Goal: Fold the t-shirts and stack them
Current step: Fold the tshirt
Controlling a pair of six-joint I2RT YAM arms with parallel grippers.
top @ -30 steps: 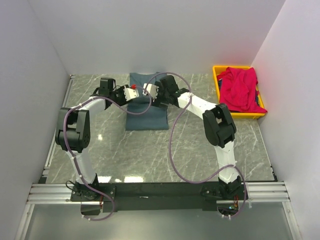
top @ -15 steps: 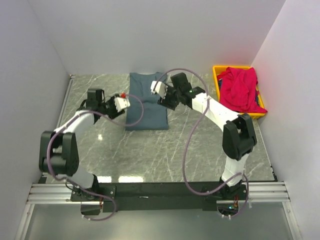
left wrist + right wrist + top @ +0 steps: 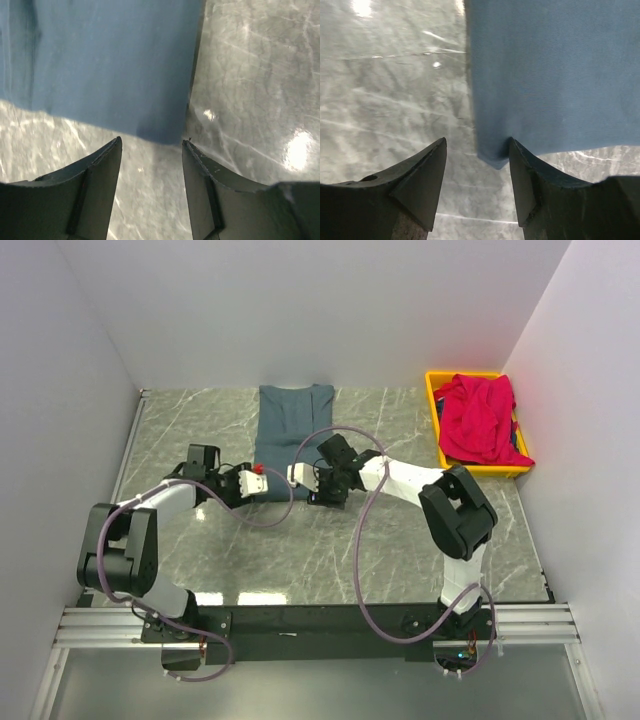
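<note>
Where the marble table (image 3: 400, 530) meets the back wall, the blue shirt (image 3: 293, 425) lies flat at mid-width, folded into a long strip that runs from the wall toward the arms. Both arms reach low to its near end. The left gripper (image 3: 262, 481) sits at the near left corner and the right gripper (image 3: 292, 476) at the near right corner, the 2 close together.

In the left wrist view, the left gripper (image 3: 151, 142) has its jaws apart with bare table between them. The shirt (image 3: 100, 60) ends just ahead of the fingertips (image 3: 190, 150), with its corner close to 1 tip. Nothing is pinched.

In the right wrist view, the right gripper (image 3: 477, 142) also stands apart. A corner of the shirt (image 3: 550, 75) pokes in between the fingertips (image 3: 520, 160), its edge against 1 tip, but the cloth is not clamped.

The red shirt (image 3: 478, 420) lies crumpled in the yellow bin (image 3: 433, 405) at the far right corner of the table, well apart from both grippers, with cloth spilling over the rim.
</note>
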